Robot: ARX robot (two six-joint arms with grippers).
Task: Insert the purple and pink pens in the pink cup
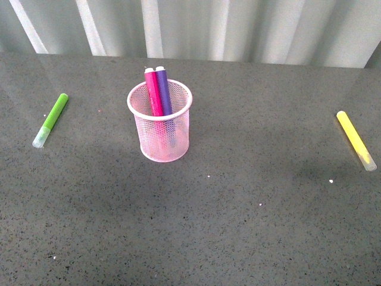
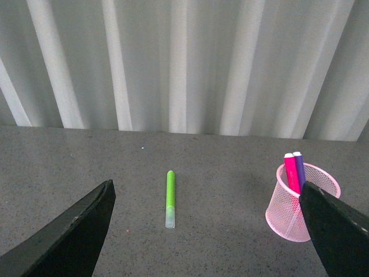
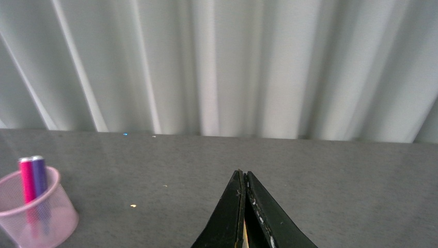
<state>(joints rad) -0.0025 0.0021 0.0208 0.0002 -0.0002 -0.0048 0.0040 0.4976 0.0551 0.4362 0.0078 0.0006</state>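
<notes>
The left hand (image 2: 204, 231) is spread wide above the table (image 1: 250, 238); the right hand (image 3: 244, 178) is pressed together, empty. The speckled grey table ends at a pale corrugated wall (image 1: 238, 30). The pink cup (image 1: 159, 122) stands upright on it, holding both pens (image 1: 158, 89), tips leaning on its far rim.

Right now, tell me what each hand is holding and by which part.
Nothing is held. The left hand is open and the right hand is shut on nothing. Both the pink pen and purple pen stand in the pink cup.
</notes>
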